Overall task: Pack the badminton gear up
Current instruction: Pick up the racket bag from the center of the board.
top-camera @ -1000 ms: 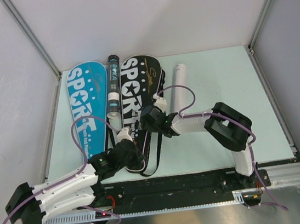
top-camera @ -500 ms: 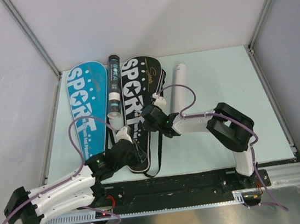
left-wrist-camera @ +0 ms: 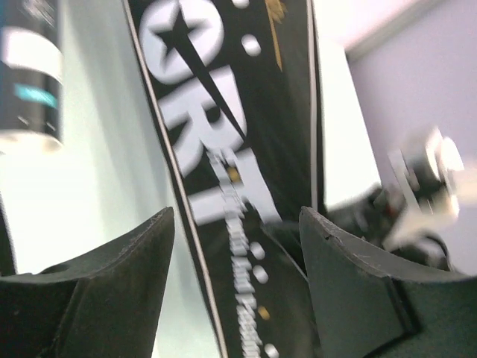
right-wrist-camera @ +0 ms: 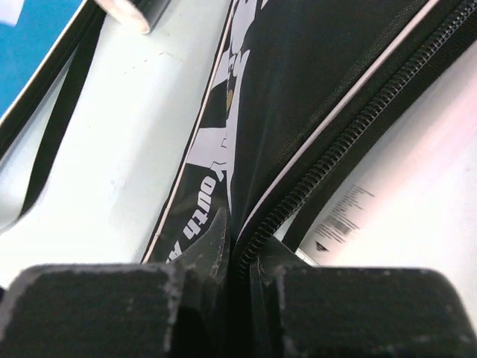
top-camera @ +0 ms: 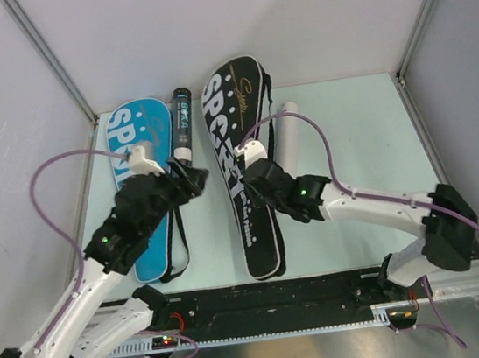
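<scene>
Top external view, packing partway by my reckoning: blue cover (top-camera: 135, 153) far left on table (top-camera: 351, 155), black tube (top-camera: 183, 116) beside it, black cover (top-camera: 239, 144) centre, white tube (top-camera: 285, 133) just right. Whether either cover is filled, cannot tell. Then left end effector (left-wrist-camera: 238, 224), fingers apart, empty, between the covers; right end effector (right-wrist-camera: 237, 253), pinched together on black cover's zipper edge.

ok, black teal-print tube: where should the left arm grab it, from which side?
Mid-body of the black tube, from straight above, fingers closing across its width. It lies flat with its long axis pointing away from the arms, so its round sides face left and right. The blue cover sits tight on its left; the table shows bare on its right. The open left gripper is nearest.
</scene>
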